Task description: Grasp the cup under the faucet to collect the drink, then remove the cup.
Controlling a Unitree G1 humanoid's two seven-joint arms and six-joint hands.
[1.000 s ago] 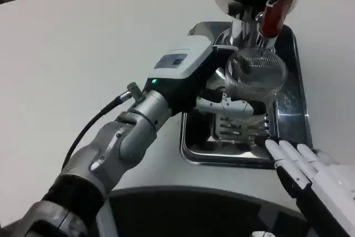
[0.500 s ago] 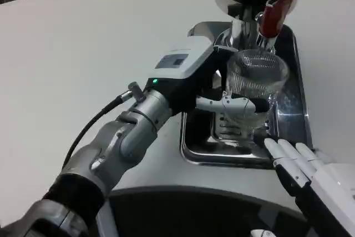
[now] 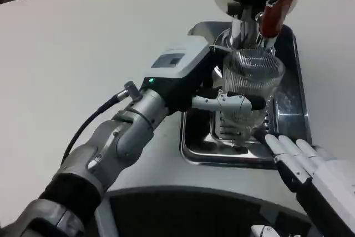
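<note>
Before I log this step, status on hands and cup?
Left hand fingers wrapped around clear cup, under the faucet. Right hand open at drip tray edge. Nothing blocking.

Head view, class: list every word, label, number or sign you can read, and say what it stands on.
None can be read.
Dark rectangular label on the white back of the left robot hand: too small and blurred to read.
Green light on the same wrist: a lit dot, no text.
Red faucet handle, clear cup, metal drip tray: no lettering visible.
</note>
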